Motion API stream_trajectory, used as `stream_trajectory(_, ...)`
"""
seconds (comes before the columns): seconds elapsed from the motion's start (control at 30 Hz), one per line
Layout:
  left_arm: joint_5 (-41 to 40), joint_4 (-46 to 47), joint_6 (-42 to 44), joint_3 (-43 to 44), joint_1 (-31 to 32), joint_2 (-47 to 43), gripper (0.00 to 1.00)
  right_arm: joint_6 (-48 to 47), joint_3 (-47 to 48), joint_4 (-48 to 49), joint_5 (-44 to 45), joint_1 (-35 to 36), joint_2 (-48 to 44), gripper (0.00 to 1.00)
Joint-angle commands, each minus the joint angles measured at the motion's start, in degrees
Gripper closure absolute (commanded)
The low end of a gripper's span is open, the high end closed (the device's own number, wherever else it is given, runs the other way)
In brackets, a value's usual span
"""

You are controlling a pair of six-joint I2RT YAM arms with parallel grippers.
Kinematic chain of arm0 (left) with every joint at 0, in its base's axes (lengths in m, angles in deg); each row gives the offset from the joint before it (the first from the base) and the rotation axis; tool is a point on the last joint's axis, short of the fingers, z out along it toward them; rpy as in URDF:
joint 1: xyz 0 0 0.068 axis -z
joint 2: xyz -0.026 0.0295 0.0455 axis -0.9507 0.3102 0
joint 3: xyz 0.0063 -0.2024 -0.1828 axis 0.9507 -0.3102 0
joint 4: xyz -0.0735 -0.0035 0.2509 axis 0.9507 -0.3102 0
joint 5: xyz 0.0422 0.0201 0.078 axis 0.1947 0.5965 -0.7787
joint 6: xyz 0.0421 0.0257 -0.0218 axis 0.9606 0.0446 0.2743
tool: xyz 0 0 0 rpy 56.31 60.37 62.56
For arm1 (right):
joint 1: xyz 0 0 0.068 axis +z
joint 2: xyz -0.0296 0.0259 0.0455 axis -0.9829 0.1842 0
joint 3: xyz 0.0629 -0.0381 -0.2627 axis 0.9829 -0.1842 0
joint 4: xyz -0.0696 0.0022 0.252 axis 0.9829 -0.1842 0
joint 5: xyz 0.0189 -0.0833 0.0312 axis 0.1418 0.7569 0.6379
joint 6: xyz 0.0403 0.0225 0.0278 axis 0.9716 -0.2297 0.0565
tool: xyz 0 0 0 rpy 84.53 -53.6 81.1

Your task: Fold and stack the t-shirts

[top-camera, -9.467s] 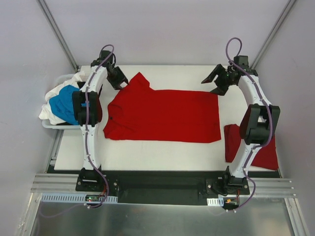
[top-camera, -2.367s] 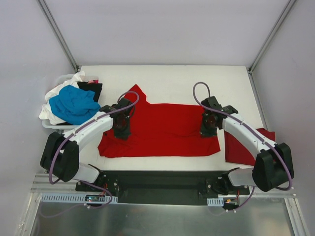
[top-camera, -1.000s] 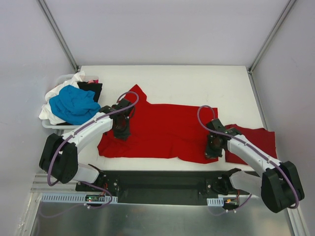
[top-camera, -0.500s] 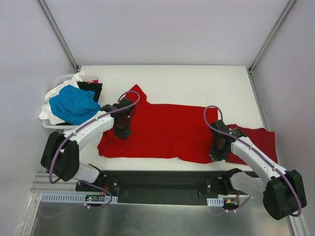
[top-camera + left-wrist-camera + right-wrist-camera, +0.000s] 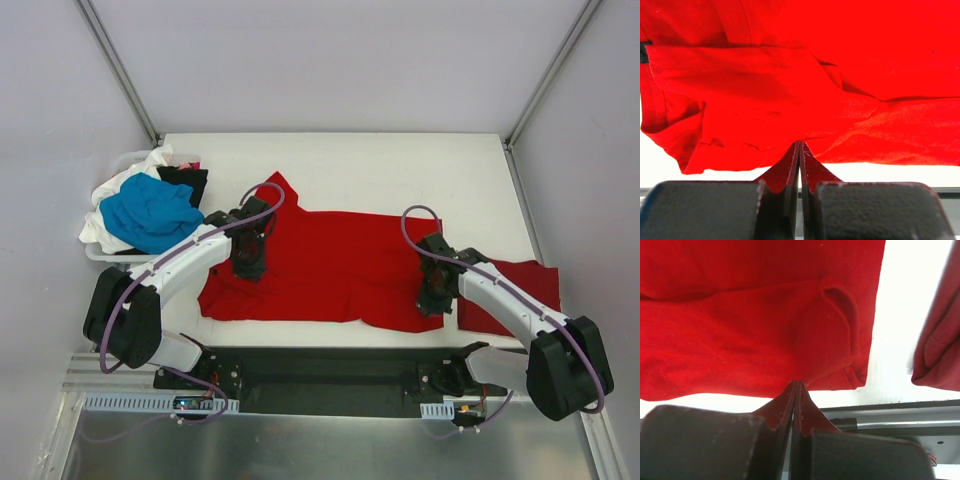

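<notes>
A red t-shirt (image 5: 330, 265) lies spread across the white table (image 5: 400, 165), its far half folded toward me. Over the shirt's left part, my left gripper (image 5: 250, 268) is shut, its tips empty above the red cloth. Down at the near right corner, my right gripper (image 5: 432, 300) is shut and empty just over the same t-shirt (image 5: 740, 330), with its tips at the hem (image 5: 796, 382). A second red t-shirt (image 5: 515, 290), folded, lies at the right edge and shows in the right wrist view (image 5: 940, 350).
A white basket (image 5: 95, 255) off the table's left side holds a blue t-shirt (image 5: 150, 212), a white one (image 5: 120, 185) and a black one (image 5: 185, 180). Grey walls close in both sides. A black rail runs along the near edge (image 5: 330, 365).
My right gripper came toward me and down to the shirt's near right corner, closing. The left gripper came from the shirt's far edge to its left part and closed.
</notes>
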Motion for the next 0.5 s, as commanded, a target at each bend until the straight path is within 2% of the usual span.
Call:
stream_trajectory(0.0, -0.6, -0.7, 1.1, 1.5, 0.7, -0.2, 1.00, 1.4, 1.4, -1.3, 0.6, 0.2, -1.1, 0.99)
stream_trajectory(0.3, -0.3, -0.8, 1.2, 2.3, 0.7, 1.0, 1.00, 4.3, -0.6, -4.3, 2.3, 0.0, -5.7, 0.99)
stream_trajectory(0.47, 0.0, -0.8, 1.7, 3.2, 0.7, 1.9, 1.00, 5.0, -4.3, -2.6, 1.1, -3.4, -8.1, 0.99)
